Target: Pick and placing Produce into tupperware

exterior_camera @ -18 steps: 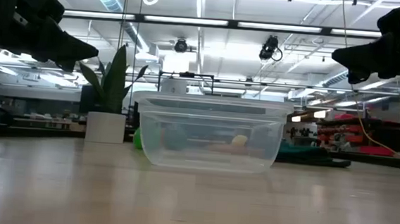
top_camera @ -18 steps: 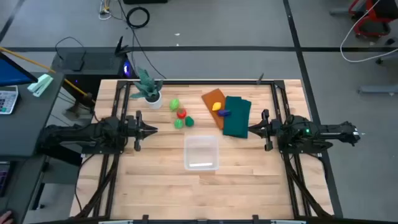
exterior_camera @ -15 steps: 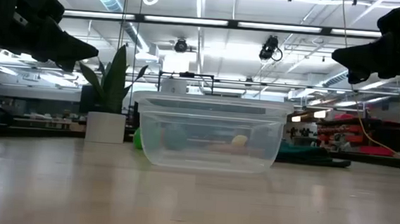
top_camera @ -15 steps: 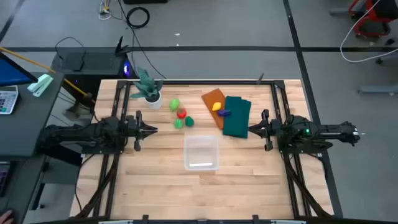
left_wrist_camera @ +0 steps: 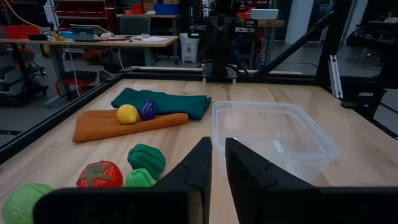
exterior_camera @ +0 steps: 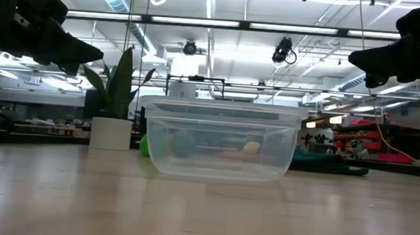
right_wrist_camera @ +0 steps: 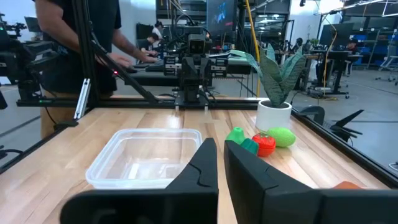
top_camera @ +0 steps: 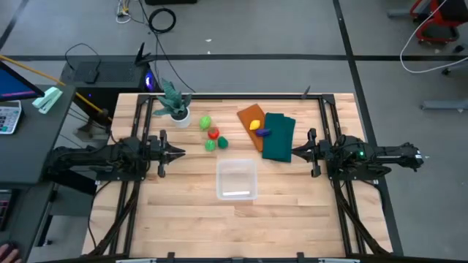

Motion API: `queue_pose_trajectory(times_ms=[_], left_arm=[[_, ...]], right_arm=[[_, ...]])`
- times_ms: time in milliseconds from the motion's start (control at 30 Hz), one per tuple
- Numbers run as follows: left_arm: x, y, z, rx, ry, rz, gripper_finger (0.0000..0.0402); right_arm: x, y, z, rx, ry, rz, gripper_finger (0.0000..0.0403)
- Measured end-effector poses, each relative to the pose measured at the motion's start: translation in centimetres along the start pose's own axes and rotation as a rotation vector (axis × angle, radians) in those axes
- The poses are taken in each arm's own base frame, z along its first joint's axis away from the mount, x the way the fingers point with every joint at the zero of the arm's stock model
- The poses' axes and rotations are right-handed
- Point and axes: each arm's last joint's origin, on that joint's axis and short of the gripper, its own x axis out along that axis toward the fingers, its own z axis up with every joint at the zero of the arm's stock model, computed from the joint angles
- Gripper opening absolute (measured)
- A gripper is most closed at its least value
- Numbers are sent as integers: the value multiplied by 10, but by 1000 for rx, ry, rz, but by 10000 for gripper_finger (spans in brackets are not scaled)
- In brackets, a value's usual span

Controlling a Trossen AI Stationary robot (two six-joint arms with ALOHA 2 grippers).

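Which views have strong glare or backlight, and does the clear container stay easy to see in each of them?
Low view: bright ceiling lights backlight the scene, both arms are silhouettes, and the tupperware looks hazy, blurring the produce behind it. High view: even light, but the container is faint against the table. Wrist views: its rim catches light and reads clearly.

Robotics lab: workbenches [left_wrist_camera: 93,42], ceiling striplights [exterior_camera: 209,23].

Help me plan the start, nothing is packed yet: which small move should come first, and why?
Probably send the left gripper, nearly shut, toward the small red toy fruit and open it. The clear square plastic container sits empty; the right gripper waits opposite.
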Motion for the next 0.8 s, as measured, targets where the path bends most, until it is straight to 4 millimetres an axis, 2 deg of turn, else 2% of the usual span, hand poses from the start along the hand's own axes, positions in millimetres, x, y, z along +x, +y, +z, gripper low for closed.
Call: queue_pose_trajectory(times_ms=[300,800], left_arm=[[0,0,0,1,0,0,61],[0,0,0,0,0,0,53]], right_arm=[[0,0,0,0,0,0,0],[0,0,0,0,0,0,0]])
